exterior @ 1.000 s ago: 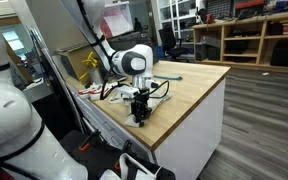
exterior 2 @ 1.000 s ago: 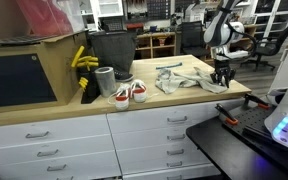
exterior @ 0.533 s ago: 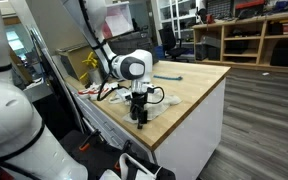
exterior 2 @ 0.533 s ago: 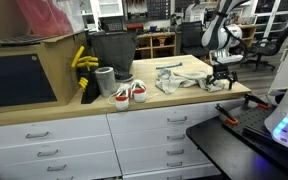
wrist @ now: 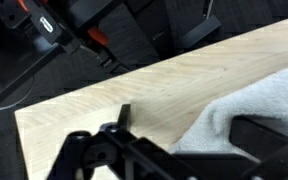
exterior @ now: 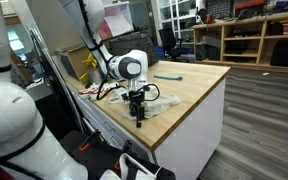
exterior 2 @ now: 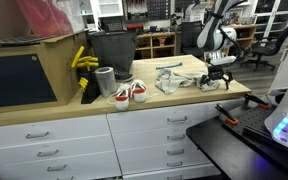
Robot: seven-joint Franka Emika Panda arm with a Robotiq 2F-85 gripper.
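- In an exterior view, a yellow bunch (exterior 2: 82, 60) sits furthest left on the wooden surface (exterior 2: 184, 97), beside a cardboard box (exterior 2: 44, 65).
- Next to it stands a black bin (exterior 2: 109, 50), with a grey cup (exterior 2: 105, 80) just in front of it.
- A pair of red and white shoes (exterior 2: 129, 93) lies near the front edge of the surface, just right of the cup.
- Further right a pale towel (exterior 2: 179, 80) lies crumpled on the surface, close beside the shoes.
- The gripper (exterior 2: 218, 86) hangs at the right end of the towel, pointing down, close above the surface, with its jaws spread wide and an edge of the towel between them.
- In an exterior view from the opposite side, the gripper (exterior: 137, 117) stands at the near edge of the towel (exterior: 156, 98), close to the corner of the surface (exterior: 199, 85). Whether it touches the cloth cannot be told.
- A small blue thing (exterior: 169, 77) lies beyond the towel.
- In the wrist view, bare wood of the surface (wrist: 134, 90) fills the left and middle, and the towel (wrist: 249, 115) bulges in from the right. The gripper (wrist: 189, 135) shows its dark fingers (wrist: 124, 113) far apart at the bottom.
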